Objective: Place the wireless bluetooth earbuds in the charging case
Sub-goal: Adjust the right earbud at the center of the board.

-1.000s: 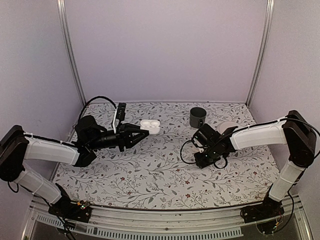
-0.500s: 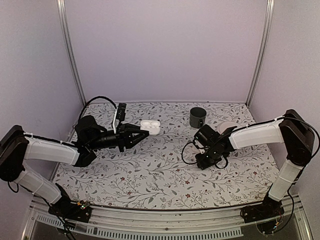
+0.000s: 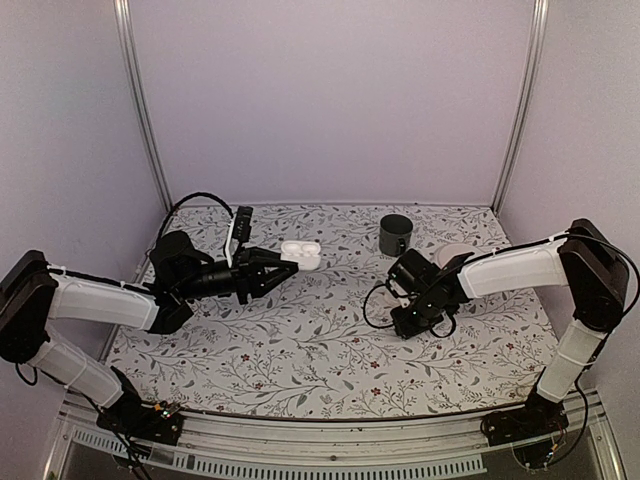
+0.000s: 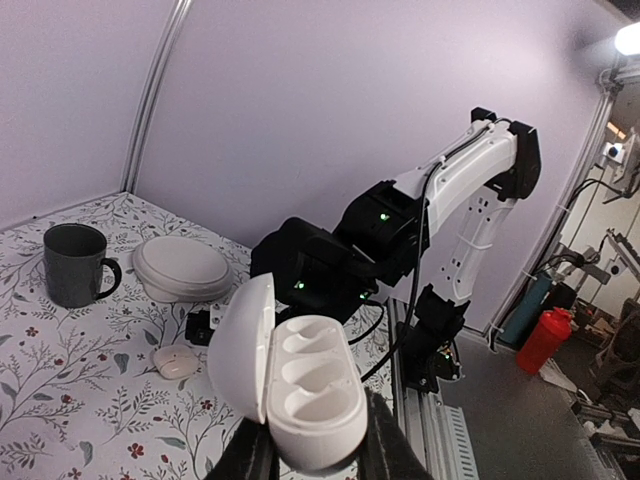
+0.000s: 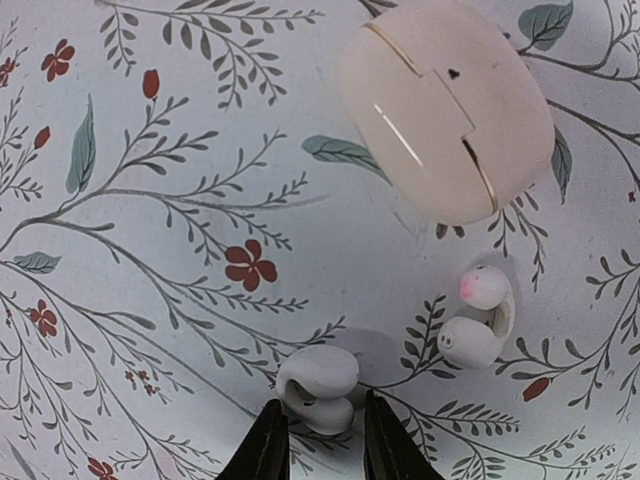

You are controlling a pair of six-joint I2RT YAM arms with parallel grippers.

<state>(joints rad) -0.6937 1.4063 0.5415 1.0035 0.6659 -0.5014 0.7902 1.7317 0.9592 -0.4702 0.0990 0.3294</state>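
**Earbud pick, case held ready: slip risks**

Counter (image 5: pixel 150 250) lies flat under the right fingers (image 5: pixel 265 445). Left fingers (image 4: pixel 388 460) pinch the base of the open charging case (image 4: pixel 300 385), whose sockets look empty. The hold is low, so pressing a bud in could twist the case loose. A closed pod (image 5: pixel 445 105) sits well beyond the right fingertips. Right fingers stand narrowly apart astride one earbud (image 5: pixel 318 385) on the counter; I cannot tell whether they touch it. Being rounded and glossy, it may squirt forward on closing or knock the second earbud (image 5: pixel 478 320) near their right side.
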